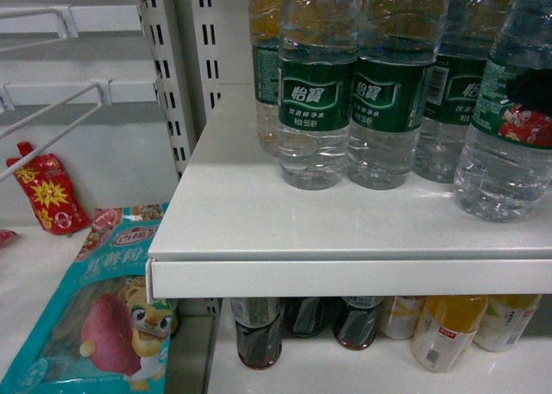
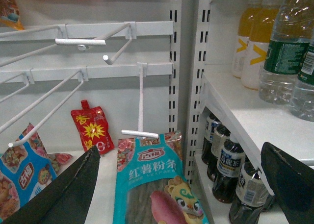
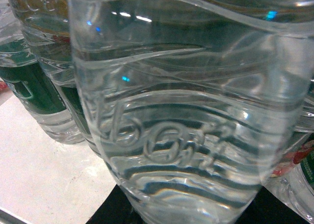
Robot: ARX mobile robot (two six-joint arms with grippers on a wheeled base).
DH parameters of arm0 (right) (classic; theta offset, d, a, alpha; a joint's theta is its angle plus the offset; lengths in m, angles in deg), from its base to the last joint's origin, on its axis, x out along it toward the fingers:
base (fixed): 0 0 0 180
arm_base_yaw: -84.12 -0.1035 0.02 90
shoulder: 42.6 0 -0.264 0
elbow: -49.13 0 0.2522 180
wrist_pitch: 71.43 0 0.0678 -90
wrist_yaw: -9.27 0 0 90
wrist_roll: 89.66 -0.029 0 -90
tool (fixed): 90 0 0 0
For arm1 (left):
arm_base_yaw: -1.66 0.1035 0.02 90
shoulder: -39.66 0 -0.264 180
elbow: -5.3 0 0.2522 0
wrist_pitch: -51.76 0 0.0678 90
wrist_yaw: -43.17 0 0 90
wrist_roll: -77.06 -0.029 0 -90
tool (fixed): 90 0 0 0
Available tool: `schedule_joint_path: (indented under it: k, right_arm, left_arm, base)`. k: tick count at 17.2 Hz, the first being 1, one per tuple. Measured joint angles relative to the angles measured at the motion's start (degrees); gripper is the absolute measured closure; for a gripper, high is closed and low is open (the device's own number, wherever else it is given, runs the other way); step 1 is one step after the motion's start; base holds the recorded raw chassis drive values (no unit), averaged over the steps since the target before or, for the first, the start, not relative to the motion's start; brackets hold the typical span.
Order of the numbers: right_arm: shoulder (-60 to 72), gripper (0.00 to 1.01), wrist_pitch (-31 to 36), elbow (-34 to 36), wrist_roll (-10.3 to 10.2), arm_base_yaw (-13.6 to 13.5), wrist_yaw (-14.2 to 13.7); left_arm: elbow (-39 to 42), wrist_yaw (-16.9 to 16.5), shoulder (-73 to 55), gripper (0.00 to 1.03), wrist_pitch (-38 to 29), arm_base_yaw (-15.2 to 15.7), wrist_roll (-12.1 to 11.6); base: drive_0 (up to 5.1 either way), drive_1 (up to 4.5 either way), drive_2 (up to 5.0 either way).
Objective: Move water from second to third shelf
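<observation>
The white metal shelf [image 1: 259, 213] fills the head view's centre. The clear ribbed water bottle with the dark green athlete label [image 1: 509, 127] is seen at its right edge. The left gripper [image 2: 186, 194] is spread open at the left wrist view's bottom; the right gripper's state cannot be told.

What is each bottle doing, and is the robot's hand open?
water, standing upright on the shelf.
green-logo bottles, upright, grouped beside it.
cola bottles, upright on the shelf below.
left gripper, open, holding nothing.
</observation>
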State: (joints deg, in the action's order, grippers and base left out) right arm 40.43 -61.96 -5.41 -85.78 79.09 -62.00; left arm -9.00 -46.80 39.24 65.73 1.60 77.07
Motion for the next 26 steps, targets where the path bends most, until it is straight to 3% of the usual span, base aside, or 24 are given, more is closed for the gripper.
schedule_joint_path:
  k: [9,15,26]
  right_arm:
    - [1.27,0.65,0.48,-0.85,-0.26,-0.63,-1.09]
    - [2.19,0.01,1.07,-1.95,-0.31,-0.66,-0.85]
    - [-4.33,0.03,-1.22,1.09,-1.81,1.51,1.11]
  left_arm:
    - [0.00,-0.02,0.00,0.05,0.00,0.00,0.00]
    - [0.00,0.00,0.00,0.05,0.00,0.00,0.00]
    - [0.00,-0.02,0.00,0.05,0.00,0.00,-0.02]
  base:
    - [0.0,0.00,0.0]
    - [0.0,0.00,0.0]
    - [0.0,0.00,0.0]
